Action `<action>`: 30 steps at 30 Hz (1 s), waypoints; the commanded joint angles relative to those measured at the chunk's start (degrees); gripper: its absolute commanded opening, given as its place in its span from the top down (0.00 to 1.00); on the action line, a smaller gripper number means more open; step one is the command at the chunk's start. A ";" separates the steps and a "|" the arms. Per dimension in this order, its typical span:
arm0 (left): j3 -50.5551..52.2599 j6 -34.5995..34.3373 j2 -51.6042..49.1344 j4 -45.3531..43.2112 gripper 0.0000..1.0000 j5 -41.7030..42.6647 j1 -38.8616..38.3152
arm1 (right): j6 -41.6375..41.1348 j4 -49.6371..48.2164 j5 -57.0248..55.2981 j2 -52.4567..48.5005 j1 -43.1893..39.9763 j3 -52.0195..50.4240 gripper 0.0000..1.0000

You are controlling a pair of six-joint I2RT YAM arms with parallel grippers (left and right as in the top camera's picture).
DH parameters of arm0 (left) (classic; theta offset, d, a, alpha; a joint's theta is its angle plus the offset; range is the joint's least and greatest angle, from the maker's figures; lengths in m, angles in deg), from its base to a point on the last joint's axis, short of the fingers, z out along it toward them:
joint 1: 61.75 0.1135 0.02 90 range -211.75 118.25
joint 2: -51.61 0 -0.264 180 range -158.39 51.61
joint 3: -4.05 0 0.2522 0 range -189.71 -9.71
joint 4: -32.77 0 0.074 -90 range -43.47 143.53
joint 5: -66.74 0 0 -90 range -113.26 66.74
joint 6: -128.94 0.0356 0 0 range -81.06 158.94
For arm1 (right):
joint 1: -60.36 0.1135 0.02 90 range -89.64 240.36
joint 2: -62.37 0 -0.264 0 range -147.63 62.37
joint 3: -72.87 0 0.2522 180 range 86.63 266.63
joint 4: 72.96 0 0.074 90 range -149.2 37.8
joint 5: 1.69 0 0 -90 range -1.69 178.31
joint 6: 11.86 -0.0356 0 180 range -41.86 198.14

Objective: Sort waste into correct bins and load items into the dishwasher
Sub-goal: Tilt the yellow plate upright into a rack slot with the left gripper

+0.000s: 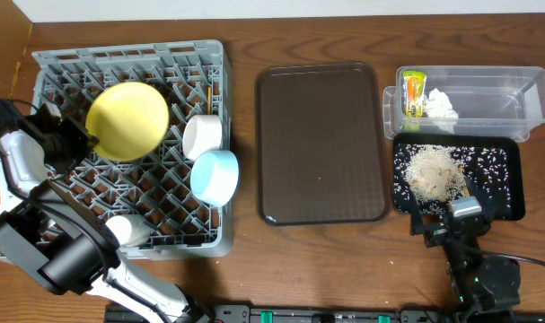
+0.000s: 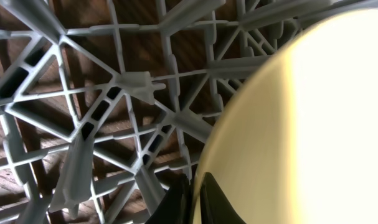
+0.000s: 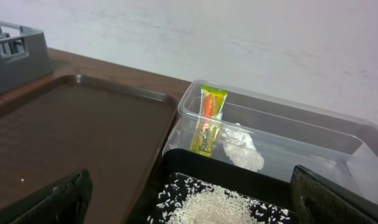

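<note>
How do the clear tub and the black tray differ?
The clear tub is see-through with taller walls; the black tray is opaque and shallow. The tub holds a snack wrapper and a white tissue; the tray holds rice scraps. Both are rectangular and sit side by side.

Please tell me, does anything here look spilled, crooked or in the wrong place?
Nothing is clearly wrong. The rice scraps are scattered, but all lie inside the black tray. The wrapper and tissue sit in the clear tub. The yellow plate stands tilted in the rack, its rim pinched by the left tool.
</note>
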 commanded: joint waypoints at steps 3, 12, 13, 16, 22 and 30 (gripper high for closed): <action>0.26 0.37 1.66 0.39 0.92 -3.32 0.28 | -0.63 0.22 -0.57 0.13 -0.39 -0.09 0.01; 0.26 1.01 13.51 3.15 0.92 -24.11 -2.29 | -0.63 0.22 -0.57 0.13 -0.39 -0.09 0.01; 0.26 1.01 15.10 3.23 0.93 -26.10 -3.06 | -0.63 0.22 -0.57 0.13 -0.37 -0.09 0.01; 0.26 2.62 19.32 3.21 0.93 -32.44 -6.36 | -0.63 0.22 -0.57 0.13 -0.39 -0.09 0.01; 0.37 4.87 22.23 4.09 0.92 -44.98 -15.67 | -0.63 0.22 -0.57 0.13 -0.39 -0.09 0.01; 4.48 -14.10 19.96 11.89 0.30 -25.14 -11.47 | -0.63 0.22 -0.57 0.13 -0.39 -0.09 0.01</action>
